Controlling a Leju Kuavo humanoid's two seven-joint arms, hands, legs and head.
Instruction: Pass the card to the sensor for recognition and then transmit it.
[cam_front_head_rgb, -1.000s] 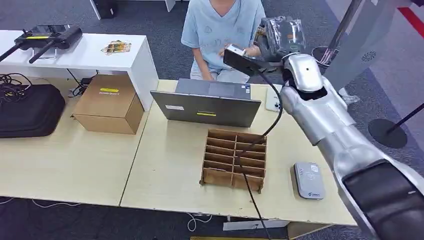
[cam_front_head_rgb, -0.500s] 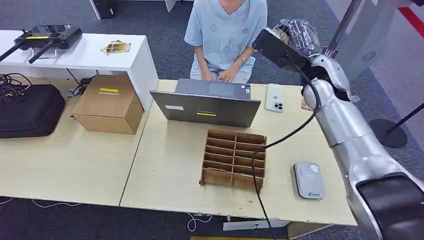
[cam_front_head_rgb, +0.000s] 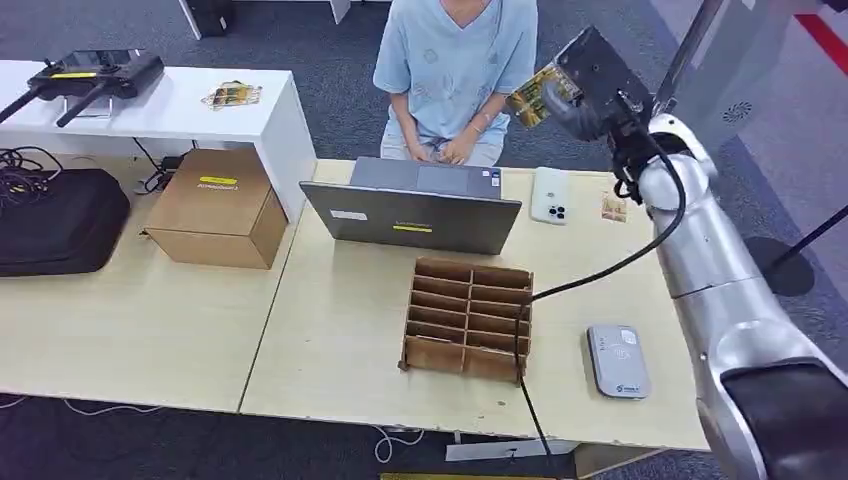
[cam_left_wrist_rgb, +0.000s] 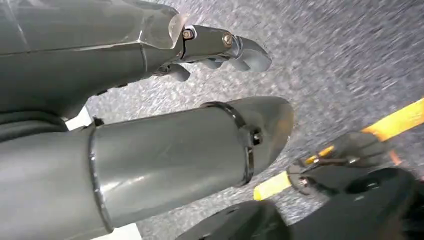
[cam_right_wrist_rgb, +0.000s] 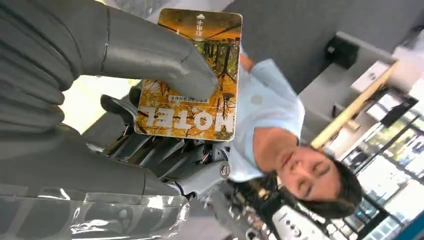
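**Head view: right hand holds card up high, near seated person**

Right hand (cam_front_head_rgb: 560, 95) raised above the far edge of the table (cam_front_head_rgb: 340, 330), thumb pressing the card (cam_front_head_rgb: 528, 98) against the fingers. Right wrist view: card (cam_right_wrist_rgb: 192, 75) orange-yellow with trees, "HOTEL" printed on it, thumb (cam_right_wrist_rgb: 165, 62) across its face, darker fingers behind it. Person (cam_front_head_rgb: 455, 70) in light blue shirt sits behind the laptop (cam_front_head_rgb: 415, 205), hands together in lap, apart from the card. Sensor (cam_front_head_rgb: 617, 361), grey flat pad, lies on the table near the right front edge, well apart from the card. Cardboard divider box (cam_front_head_rgb: 468, 318) just left of the sensor. White phone (cam_front_head_rgb: 549, 195) beside the laptop; a small second card (cam_front_head_rgb: 613, 208) right of the phone. Left hand (cam_left_wrist_rgb: 220, 47) hangs over grey floor, fingers partly curled, holding nothing seen; it is open.
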